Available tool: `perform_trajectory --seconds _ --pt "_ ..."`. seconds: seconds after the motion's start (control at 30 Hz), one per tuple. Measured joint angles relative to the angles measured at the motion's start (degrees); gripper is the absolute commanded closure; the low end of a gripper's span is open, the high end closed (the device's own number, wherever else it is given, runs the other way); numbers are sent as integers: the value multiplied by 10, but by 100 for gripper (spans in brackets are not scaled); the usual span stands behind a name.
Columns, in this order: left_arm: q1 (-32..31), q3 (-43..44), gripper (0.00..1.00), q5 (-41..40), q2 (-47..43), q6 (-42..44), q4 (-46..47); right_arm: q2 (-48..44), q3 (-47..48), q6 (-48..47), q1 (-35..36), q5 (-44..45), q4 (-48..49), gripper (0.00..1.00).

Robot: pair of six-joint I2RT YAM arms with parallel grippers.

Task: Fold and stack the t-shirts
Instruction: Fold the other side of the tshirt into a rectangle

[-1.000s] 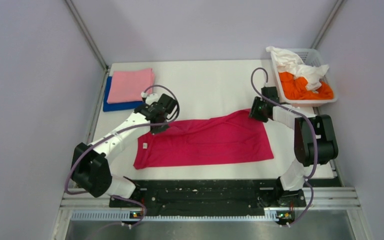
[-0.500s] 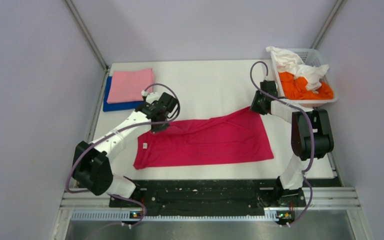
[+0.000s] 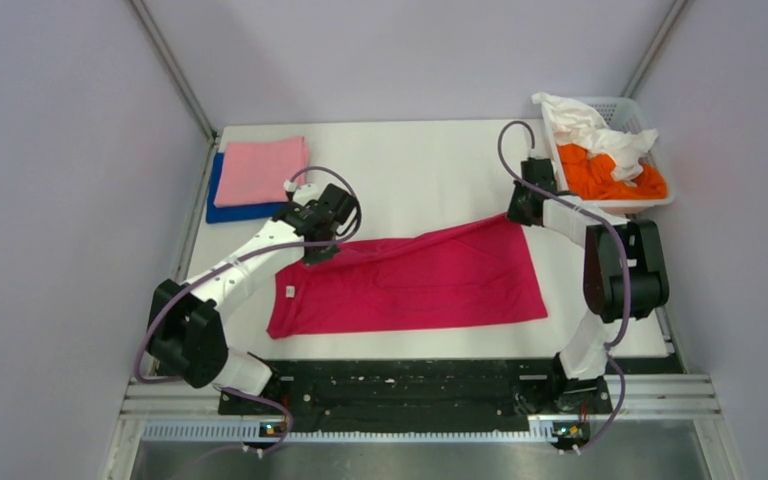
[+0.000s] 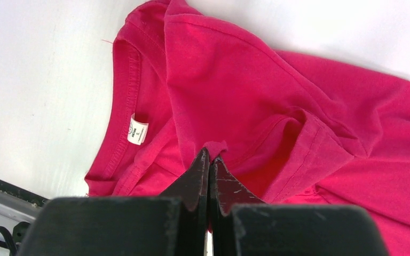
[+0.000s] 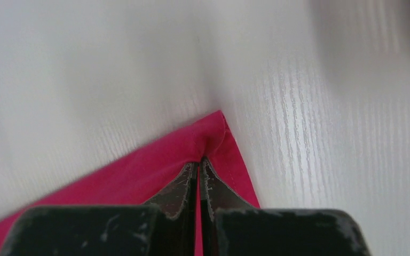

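The magenta-red t-shirt (image 3: 410,285) lies spread across the table's middle, collar and white label to the left. My left gripper (image 3: 317,252) is shut on a pinch of its cloth near the shoulder, seen in the left wrist view (image 4: 210,154). My right gripper (image 3: 516,213) is shut on the shirt's far right corner (image 5: 213,133) and pulls it taut. The light pink t-shirt (image 3: 260,170) lies folded on the folded royal blue t-shirt (image 3: 228,212) at the back left. The orange t-shirt (image 3: 610,175) and the white t-shirt (image 3: 585,125) sit crumpled in the basket.
The white slotted basket (image 3: 668,198) stands at the back right, close to my right arm. Grey walls close in the table on both sides. A black rail (image 3: 410,385) runs along the near edge.
My right gripper has moved back a little, drawing the shirt's far right corner out with it. My left gripper has stayed in place.
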Motion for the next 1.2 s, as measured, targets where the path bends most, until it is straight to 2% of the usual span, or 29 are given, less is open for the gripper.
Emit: perform_trajectory --seconds 0.2,0.4,0.77,0.8,0.83,0.87,0.9,0.93,1.0,1.1,1.17,1.2 --pt "0 0 100 0 -6 -2 -4 -55 -8 -26 0 15 -7 100" --pt "0 -16 100 3 -33 -9 -9 -115 -59 -51 0 21 -11 100" --pt "-27 -121 100 44 -116 -32 -7 -210 -123 -63 0 24 -49 100" --pt "-31 -134 98 53 -122 -35 -3 -216 -128 -61 0 23 -50 100" --pt "-35 -146 92 62 -125 -37 1 -220 -132 -59 0 23 -50 100" --pt "-38 -157 81 68 -127 -39 5 -225 -141 -56 1 23 -49 92" --pt "-42 -174 68 79 -130 -44 11 -229 -149 -51 1 23 -50 79" --pt "-44 -181 57 82 -130 -44 12 -233 -160 -43 2 24 -52 74" --pt "-48 -203 46 94 -130 -53 18 -239 -181 -25 3 30 -61 68" --pt "-50 -228 35 110 -133 -56 19 -245 -208 3 4 49 -82 48" --pt "-51 -236 29 118 -145 -57 14 -255 -218 24 4 68 -106 12" --pt "-53 -238 24 122 -157 -58 11 -265 -220 33 4 78 -119 3"
